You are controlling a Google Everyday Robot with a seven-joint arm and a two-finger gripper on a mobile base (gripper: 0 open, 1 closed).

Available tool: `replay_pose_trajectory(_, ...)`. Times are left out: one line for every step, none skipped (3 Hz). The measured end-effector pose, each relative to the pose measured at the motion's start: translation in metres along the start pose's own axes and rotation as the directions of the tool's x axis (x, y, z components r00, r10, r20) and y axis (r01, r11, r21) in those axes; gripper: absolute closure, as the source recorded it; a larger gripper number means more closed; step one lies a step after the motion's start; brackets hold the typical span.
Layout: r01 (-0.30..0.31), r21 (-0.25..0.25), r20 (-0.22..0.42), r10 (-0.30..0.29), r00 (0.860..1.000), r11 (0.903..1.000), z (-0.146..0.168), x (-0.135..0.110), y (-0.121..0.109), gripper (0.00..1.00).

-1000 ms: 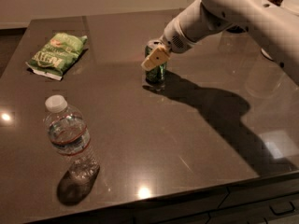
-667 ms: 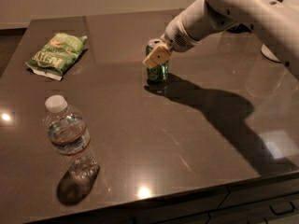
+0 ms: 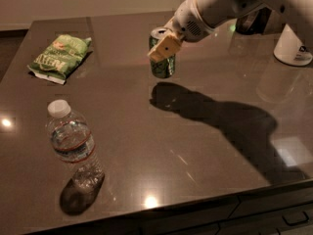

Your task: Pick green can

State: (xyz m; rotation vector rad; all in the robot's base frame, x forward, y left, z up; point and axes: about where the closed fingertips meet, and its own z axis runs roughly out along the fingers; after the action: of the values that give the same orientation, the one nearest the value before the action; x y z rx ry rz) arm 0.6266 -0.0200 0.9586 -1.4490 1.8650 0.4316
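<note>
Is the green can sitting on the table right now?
No: the gripper, over the far middle of the table, holds the green can in the air, its shadow lying apart below it.

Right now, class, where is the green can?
In the camera view the green can is clamped in the gripper above the far middle of the table, right of the chip bag.
</note>
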Motion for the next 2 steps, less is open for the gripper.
replay_pose_trajectory(0.053, -0.039, 0.013, -0.052, 0.999, 0.9979, -0.0102, -0.0135, 0.01, 1.0)
replay_pose_trajectory(0.096, -0.092, 0.026, -0.094, 0.995, 0.9911, -0.017, -0.0166, 0.0181, 1.0)
